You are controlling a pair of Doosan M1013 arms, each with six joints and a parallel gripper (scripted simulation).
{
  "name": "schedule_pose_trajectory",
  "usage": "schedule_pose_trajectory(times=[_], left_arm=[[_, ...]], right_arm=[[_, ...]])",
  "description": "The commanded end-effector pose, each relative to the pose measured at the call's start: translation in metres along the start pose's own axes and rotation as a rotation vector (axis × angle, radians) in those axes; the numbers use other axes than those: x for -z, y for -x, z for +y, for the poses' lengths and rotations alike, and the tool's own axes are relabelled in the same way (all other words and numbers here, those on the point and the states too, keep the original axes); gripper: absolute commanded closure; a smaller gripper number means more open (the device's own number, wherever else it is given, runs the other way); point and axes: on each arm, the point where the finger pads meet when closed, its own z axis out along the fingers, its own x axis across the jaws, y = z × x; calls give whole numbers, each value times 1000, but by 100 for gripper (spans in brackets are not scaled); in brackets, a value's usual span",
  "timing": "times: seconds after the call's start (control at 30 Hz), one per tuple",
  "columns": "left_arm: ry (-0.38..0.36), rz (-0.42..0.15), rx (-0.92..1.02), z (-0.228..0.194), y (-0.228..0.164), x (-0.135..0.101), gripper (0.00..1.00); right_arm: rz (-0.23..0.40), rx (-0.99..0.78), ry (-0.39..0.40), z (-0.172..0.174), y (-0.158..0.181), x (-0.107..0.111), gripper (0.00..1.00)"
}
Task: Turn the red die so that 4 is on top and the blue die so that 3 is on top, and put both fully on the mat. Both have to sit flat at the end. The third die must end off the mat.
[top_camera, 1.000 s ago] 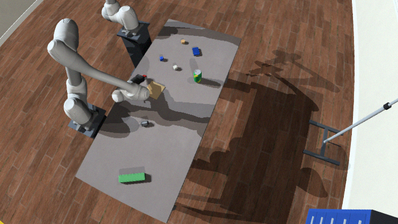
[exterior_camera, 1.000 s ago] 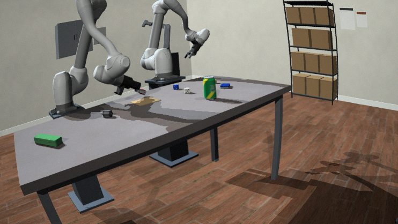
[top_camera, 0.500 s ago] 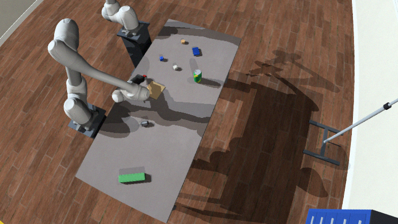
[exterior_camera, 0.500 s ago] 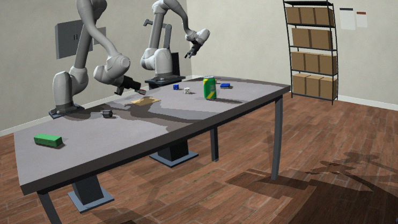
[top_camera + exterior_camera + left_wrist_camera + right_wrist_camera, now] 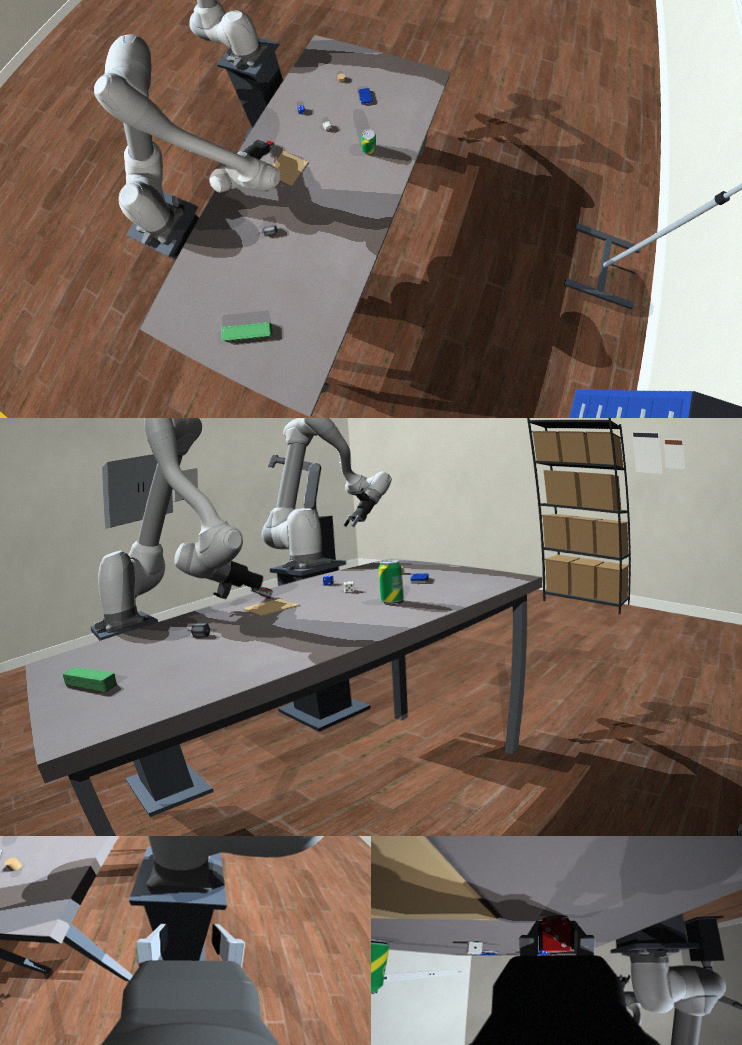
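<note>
Red die [image 5: 270,142] [image 5: 556,934], one: gripped by right gripper [image 5: 267,145] [image 5: 264,591] [image 5: 556,929], jaws part-open, beside mat [image 5: 293,168] [image 5: 272,607] [image 5: 413,884]; next, apparently: finish turning, lower flat; left gripper [image 5: 351,520] [image 5: 190,938] empty, wide.

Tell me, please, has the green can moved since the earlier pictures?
No, the green can stands at the same place on the table, as near its long edge as before.
</note>
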Motion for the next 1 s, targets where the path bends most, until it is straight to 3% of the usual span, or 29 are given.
schedule_pose_trajectory(times=[0.0,0.83,0.97], left_arm=[[1,0,0,0,0,1,0],[1,0,0,0,0,1,0],[1,0,0,0,0,1,0]], right_arm=[[0,1,1,0,0,0,43],[0,1,1,-1,0,-1,43],[0,1,1,-1,0,-1,31]])
